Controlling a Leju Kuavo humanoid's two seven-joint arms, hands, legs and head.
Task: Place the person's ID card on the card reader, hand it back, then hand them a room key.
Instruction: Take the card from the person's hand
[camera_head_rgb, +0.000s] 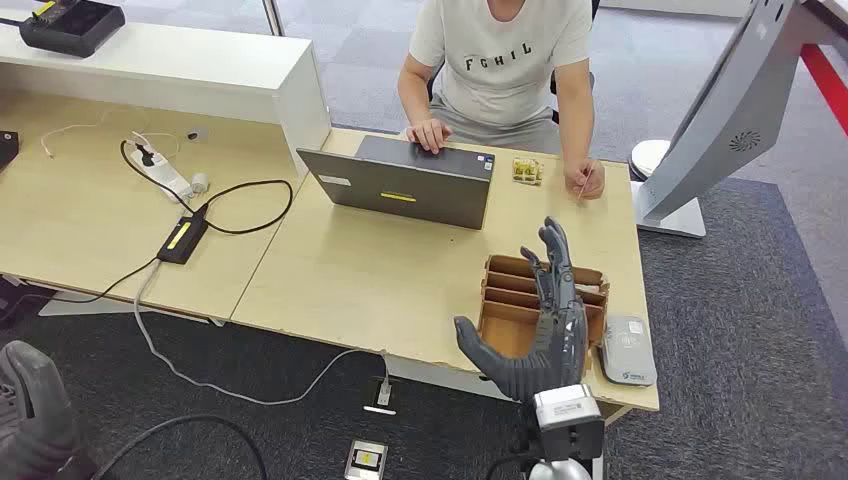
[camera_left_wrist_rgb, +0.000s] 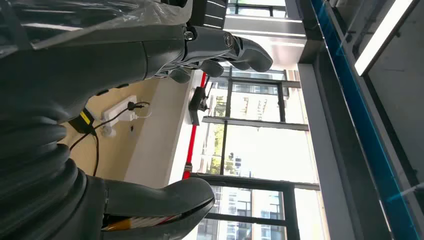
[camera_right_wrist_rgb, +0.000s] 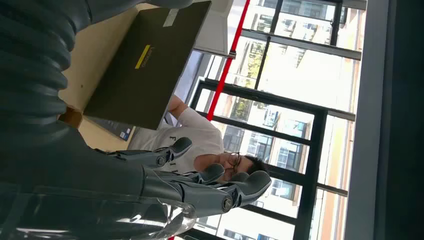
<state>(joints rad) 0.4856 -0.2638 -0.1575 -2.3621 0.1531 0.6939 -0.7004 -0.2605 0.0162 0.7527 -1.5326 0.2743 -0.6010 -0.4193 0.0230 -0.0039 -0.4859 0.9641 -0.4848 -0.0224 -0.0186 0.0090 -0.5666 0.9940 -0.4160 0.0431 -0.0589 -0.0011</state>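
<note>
The right hand (camera_head_rgb: 545, 320), dark grey and many-fingered, stands raised with fingers straight and apart, holding nothing, in front of the brown wooden compartment box (camera_head_rgb: 505, 300); the thin pale card (camera_head_rgb: 582, 184) pinched in the seated person's hand (camera_head_rgb: 586, 180) lies straight ahead of it, beyond the box, tilted upright; the white flat card reader (camera_head_rgb: 628, 350) sits on the pale wooden worktop (camera_head_rgb: 380, 280) just to the hand's right; the left hand (camera_left_wrist_rgb: 220, 52) hangs low, fingers loosely curled, seemingly empty; the right is clearly nearer.

laptop (camera_head_rgb: 405, 182) 1 | card reader (camera_head_rgb: 628, 350) 1 | wooden tray (camera_head_rgb: 510, 308) 1 | person (camera_head_rgb: 500, 70) 1
</note>
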